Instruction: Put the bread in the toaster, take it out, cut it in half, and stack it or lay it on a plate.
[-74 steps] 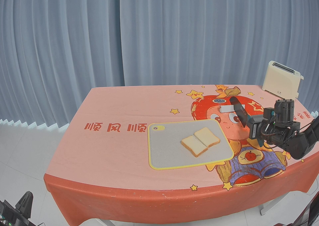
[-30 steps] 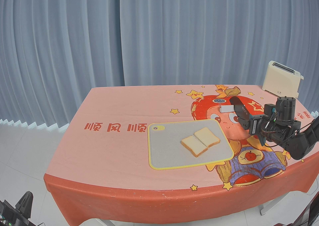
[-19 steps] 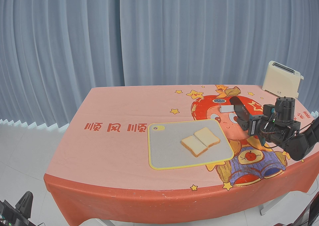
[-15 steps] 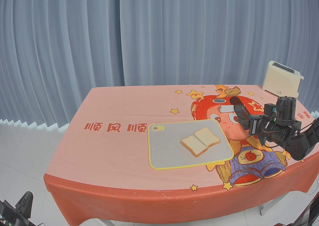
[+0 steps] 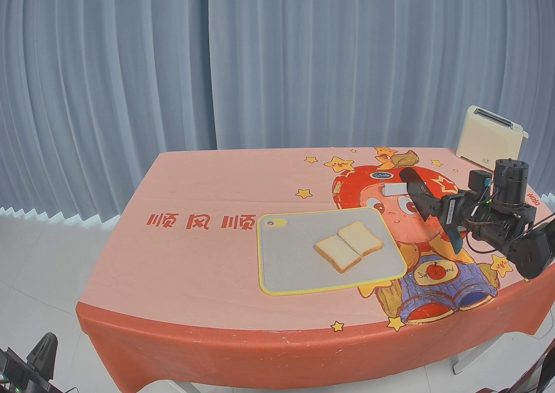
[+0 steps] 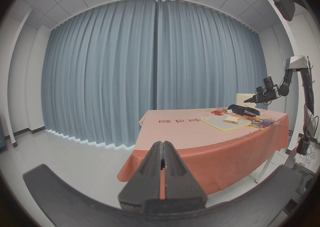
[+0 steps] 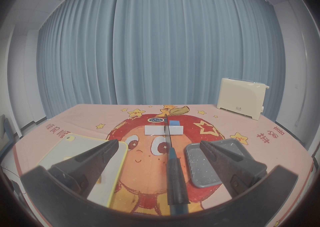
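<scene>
Black right hand [image 7: 159, 143] gapes wide, empty, straddling a slim knife [image 7: 175, 177]; left hand [image 6: 162, 147] closed.

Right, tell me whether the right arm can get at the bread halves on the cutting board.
Probably yes: the right tool is open and empty above the knife on the table, and nothing stands between it and the bread halves on the cutting board.

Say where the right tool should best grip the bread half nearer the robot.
Probably from above, across its two short crust ends. The near bread half lies flat on the cutting board with the other half tight along its cut edge, so no finger likely fits there. The right tool is open.
</scene>
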### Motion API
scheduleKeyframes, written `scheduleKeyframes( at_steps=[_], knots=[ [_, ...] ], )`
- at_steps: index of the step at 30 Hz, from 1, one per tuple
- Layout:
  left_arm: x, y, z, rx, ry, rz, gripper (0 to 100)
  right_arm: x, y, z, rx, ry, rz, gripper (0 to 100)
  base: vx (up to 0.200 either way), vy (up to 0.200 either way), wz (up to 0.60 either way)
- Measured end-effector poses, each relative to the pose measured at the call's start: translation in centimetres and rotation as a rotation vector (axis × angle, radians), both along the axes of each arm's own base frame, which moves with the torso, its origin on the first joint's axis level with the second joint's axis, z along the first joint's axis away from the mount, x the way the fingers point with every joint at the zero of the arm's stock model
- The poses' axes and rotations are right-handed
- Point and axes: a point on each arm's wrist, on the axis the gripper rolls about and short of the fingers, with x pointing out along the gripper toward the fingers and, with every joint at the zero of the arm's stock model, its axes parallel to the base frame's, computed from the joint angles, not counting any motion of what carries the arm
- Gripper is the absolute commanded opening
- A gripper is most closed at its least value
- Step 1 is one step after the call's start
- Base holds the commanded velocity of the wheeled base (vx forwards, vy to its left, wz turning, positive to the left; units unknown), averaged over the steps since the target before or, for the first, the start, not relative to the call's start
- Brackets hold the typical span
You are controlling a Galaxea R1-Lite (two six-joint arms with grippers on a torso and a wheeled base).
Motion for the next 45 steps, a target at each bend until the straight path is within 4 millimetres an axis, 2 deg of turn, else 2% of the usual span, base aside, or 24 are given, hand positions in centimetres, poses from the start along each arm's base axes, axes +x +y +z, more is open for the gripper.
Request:
scheduleKeyframes(
  at_steps=[7, 26, 39, 45],
  knots=[
    [0.0, 0.0, 0.0, 0.0, 0.0, 0.0, 0, -0.9, -0.2, 1.8, 0.007, -0.058, 0.002, 100, 0.0, 0.0, 0.0],
    [0.0, 0.0, 0.0, 0.0, 0.0, 0.0, 0, -2.2, -0.4, 4.2, 0.013, -0.148, 0.008, 100, 0.0, 0.0, 0.0],
    [0.0, 0.0, 0.0, 0.0, 0.0, 0.0, 0, -2.7, -0.5, 4.5, 0.002, -0.161, 0.022, 100, 0.0, 0.0, 0.0],
    [0.0, 0.0, 0.0, 0.0, 0.0, 0.0, 0, -3.5, 0.4, 4.9, 0.009, -0.174, 0.062, 100, 0.0, 0.0, 0.0]
  ],
)
